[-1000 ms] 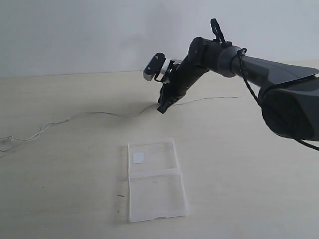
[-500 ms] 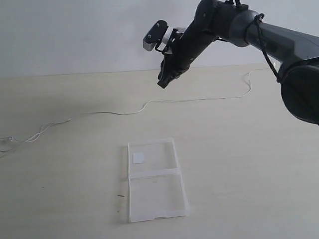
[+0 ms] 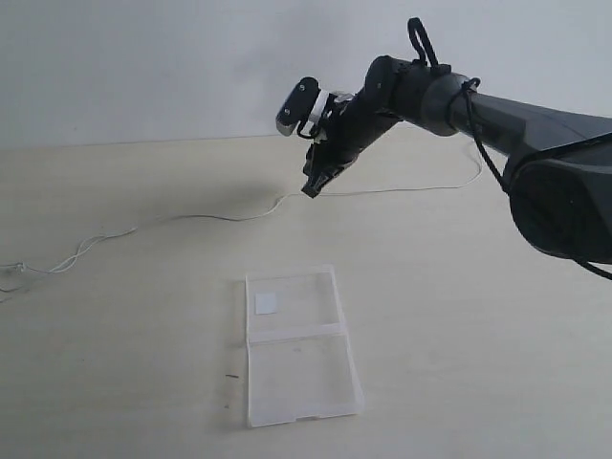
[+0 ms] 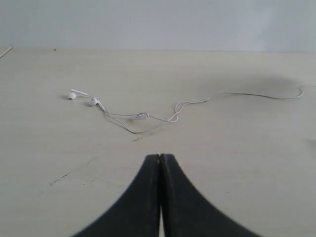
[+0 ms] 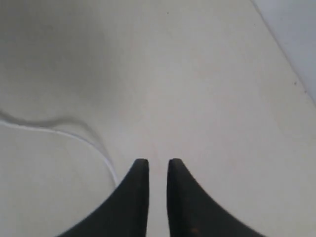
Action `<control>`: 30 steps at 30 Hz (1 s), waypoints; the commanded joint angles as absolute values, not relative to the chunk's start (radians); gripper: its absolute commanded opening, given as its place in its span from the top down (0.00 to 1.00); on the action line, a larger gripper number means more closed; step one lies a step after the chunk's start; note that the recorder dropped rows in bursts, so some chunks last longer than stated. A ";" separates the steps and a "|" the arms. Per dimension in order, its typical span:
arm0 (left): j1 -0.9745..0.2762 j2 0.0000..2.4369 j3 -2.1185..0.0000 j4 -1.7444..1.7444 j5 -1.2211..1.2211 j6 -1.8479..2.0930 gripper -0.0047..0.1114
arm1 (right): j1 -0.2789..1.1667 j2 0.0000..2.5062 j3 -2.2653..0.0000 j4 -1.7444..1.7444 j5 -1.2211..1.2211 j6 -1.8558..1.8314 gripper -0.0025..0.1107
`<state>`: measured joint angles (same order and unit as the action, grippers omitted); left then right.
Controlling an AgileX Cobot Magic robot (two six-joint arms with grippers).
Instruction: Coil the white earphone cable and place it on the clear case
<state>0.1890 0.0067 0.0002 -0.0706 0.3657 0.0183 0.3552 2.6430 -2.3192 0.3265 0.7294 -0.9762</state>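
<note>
The right pincer (image 3: 311, 190) had come back down from up high. It hung low over the table (image 3: 478, 316), right by the middle of the white cable (image 3: 191, 217). Its tips had almost closed, so there was a small gap between them. Nothing was in the gap. The cable lay flat just beside the tips.

The right end of the cable had stayed where it was, and it bent up in a little hook.

The left pincer (image 4: 159, 156) was pressed tight together and held nothing. The earbuds (image 4: 72, 96) lay on the table in front of it.

The cable was stretched out in one long line, well apart from the clear case (image 3: 301, 368). No loop was made yet, so I think most of the job was left to do.
</note>
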 commanded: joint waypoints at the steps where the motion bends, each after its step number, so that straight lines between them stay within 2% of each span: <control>1: 0.184 0.000 0.000 -0.079 0.354 0.023 0.96 | 0.355 2.658 -2.320 0.342 0.662 -0.967 0.98; 10: 0.184 0.000 0.000 -0.079 0.354 0.023 0.96 | 0.355 2.701 -2.320 0.340 0.662 -1.003 0.98; 28: 0.184 0.000 0.000 -0.079 0.354 0.023 0.96 | 0.355 2.701 -2.320 0.274 1.192 -1.058 0.98; 30: 0.184 0.000 0.000 -0.079 0.354 0.023 0.96 | 0.355 2.701 -2.320 0.262 1.192 -1.050 0.98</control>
<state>0.1890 0.0067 0.0002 -0.0706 0.3657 0.0183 0.3552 2.6684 -2.3374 0.3237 1.0879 -1.0434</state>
